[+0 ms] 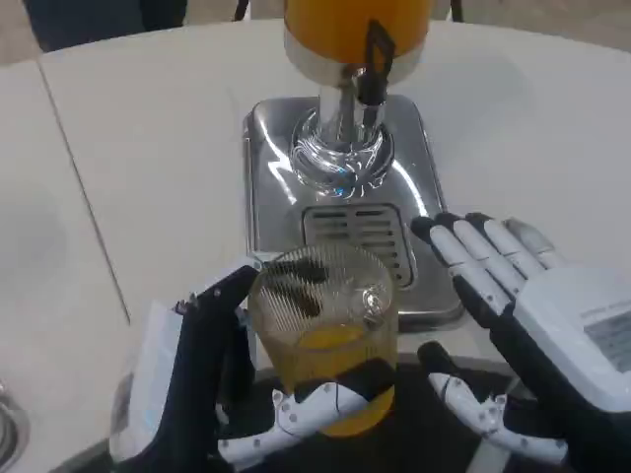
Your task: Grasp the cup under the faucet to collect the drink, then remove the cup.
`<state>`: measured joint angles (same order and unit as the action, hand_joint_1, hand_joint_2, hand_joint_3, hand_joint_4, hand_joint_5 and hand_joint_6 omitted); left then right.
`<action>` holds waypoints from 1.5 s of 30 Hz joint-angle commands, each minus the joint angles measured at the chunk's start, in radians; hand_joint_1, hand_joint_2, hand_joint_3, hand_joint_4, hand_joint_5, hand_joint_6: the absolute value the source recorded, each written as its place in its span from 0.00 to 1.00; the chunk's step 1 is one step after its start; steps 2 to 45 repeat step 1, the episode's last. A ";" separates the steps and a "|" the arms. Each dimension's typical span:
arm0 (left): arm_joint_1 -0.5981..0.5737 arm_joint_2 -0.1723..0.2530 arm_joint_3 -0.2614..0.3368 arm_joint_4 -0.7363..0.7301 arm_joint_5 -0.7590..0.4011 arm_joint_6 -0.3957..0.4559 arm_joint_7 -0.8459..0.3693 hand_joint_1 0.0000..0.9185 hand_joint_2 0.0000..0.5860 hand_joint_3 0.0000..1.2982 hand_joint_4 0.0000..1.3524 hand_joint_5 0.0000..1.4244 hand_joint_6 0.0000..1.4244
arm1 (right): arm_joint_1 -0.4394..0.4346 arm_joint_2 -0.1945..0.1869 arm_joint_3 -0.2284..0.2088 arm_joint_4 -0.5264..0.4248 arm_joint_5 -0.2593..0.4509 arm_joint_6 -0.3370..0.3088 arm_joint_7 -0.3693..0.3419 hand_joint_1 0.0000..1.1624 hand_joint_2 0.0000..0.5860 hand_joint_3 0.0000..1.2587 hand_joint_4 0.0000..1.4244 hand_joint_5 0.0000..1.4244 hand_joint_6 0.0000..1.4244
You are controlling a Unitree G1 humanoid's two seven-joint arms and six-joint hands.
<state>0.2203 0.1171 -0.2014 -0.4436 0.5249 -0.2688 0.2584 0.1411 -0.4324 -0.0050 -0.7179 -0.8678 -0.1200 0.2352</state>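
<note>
Far left, we note a seam line [84, 197] running across the white bench [148, 128], and a sliver of some metal rim [8, 429] at the lower left corner; what it is we cannot tell.

Left hand [212, 394]: low in the frame, wrapped round the cup [325, 330]. We see one finger up along the cup's left side near the rim and the thumb curled across its lower front, so the hand grips the cup.

The cup is a ribbed clear glass, upright, held in front of the dispenser's steel base [271, 177] and overlapping the near edge of its drip grille [357, 232]. It carries orange drink in its lower part; the upper part is unfilled. The cup sits nearer us than the faucet [373, 64], not under it.

Centre top: the dispenser's tank [325, 20] holds orange liquid; the black faucet lever hangs at its front, above the chrome column [335, 138].

Right hand [523, 325]: just right of the cup, not touching it as far as we can see. Fingers spread and extended toward the base's right edge, holding nothing.

Open bench lies to the left of the base and to its upper right; the bench's curved far edge [552, 34] shows at top.
</note>
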 commanded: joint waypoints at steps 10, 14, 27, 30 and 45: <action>-0.015 -0.002 0.006 -0.018 0.009 -0.038 -0.004 0.62 0.05 0.91 0.79 1.00 1.00 | -0.002 0.004 -0.007 -0.011 0.000 0.018 0.026 0.18 0.92 0.00 0.00 0.00 0.00; -0.015 -0.002 0.006 -0.018 0.009 -0.038 -0.004 0.62 0.05 0.91 0.79 1.00 1.00 | -0.002 0.004 -0.007 -0.011 0.000 0.018 0.026 0.18 0.92 0.00 0.00 0.00 0.00; -0.015 -0.002 0.006 -0.018 0.009 -0.038 -0.004 0.62 0.05 0.91 0.79 1.00 1.00 | -0.002 0.004 -0.007 -0.011 0.000 0.018 0.026 0.18 0.92 0.00 0.00 0.00 0.00; -0.015 -0.002 0.006 -0.018 0.009 -0.038 -0.004 0.62 0.05 0.91 0.79 1.00 1.00 | -0.002 0.004 -0.007 -0.011 0.000 0.018 0.026 0.18 0.92 0.00 0.00 0.00 0.00; -0.015 -0.002 0.006 -0.018 0.009 -0.038 -0.004 0.62 0.05 0.91 0.79 1.00 1.00 | -0.002 0.004 -0.007 -0.011 0.000 0.018 0.026 0.18 0.92 0.00 0.00 0.00 0.00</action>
